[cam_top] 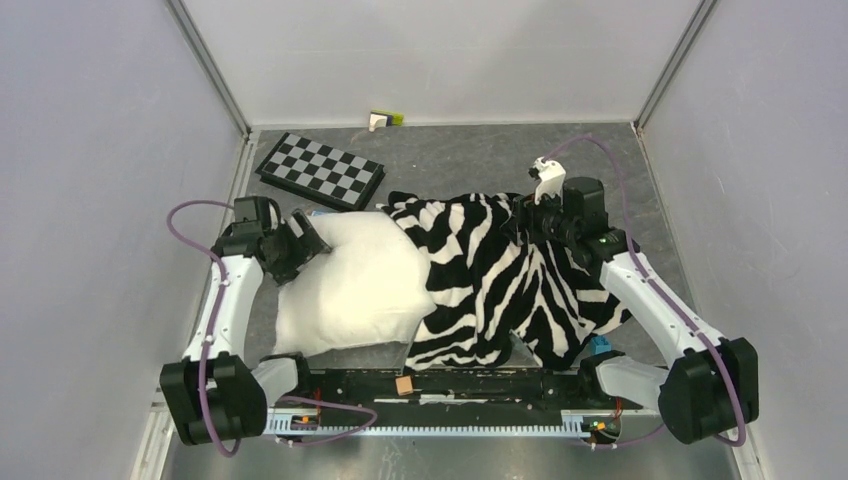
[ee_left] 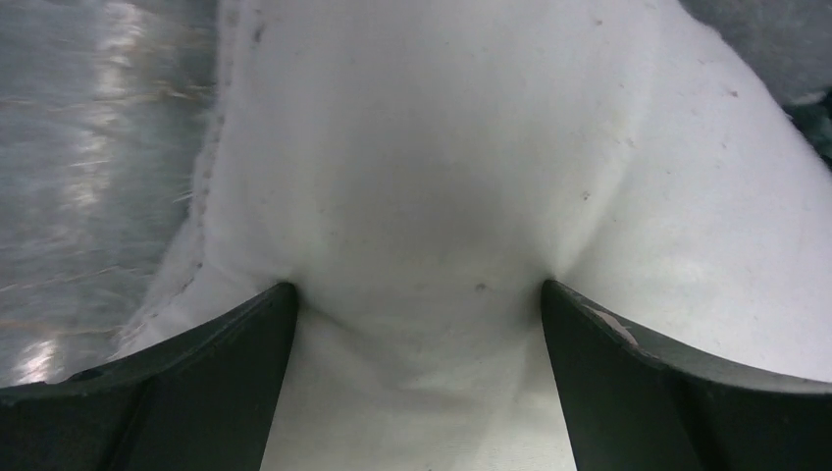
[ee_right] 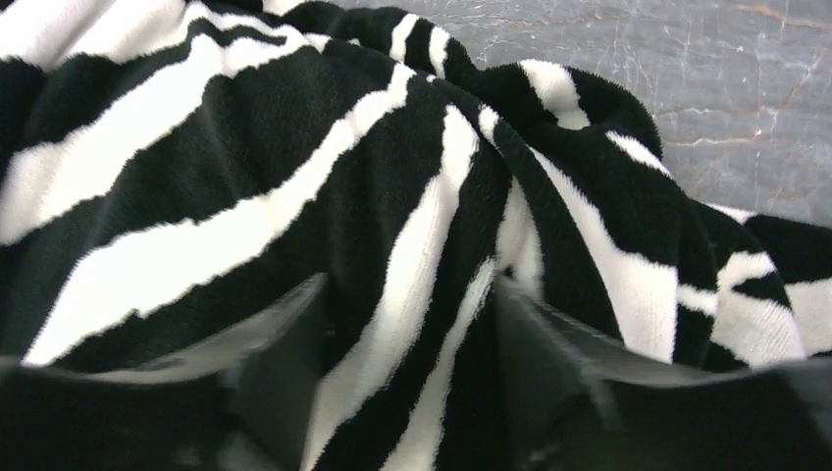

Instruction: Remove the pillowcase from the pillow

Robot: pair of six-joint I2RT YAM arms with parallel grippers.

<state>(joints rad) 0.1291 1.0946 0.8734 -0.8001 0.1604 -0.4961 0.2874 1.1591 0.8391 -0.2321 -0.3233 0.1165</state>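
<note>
The white pillow [cam_top: 350, 285] lies left of centre, its right end still inside the zebra-striped pillowcase [cam_top: 500, 280], which is bunched up at centre right. My left gripper [cam_top: 300, 245] is at the pillow's far left corner. In the left wrist view it [ee_left: 417, 294] is open wide, both fingertips [ee_left: 280, 299] pressed into the pillow [ee_left: 442, 147], which bulges between them. My right gripper [cam_top: 535, 222] sits on the far right part of the pillowcase. In the right wrist view it [ee_right: 410, 287] is open, with a striped fold [ee_right: 412, 245] between the blurred fingers.
A flat checkerboard [cam_top: 322, 168] lies at the back left, close to the pillow's far edge. A small white-and-green object [cam_top: 385, 119] rests against the back wall. A blue item [cam_top: 600, 347] peeks out under the pillowcase near the right arm's base. Walls enclose three sides.
</note>
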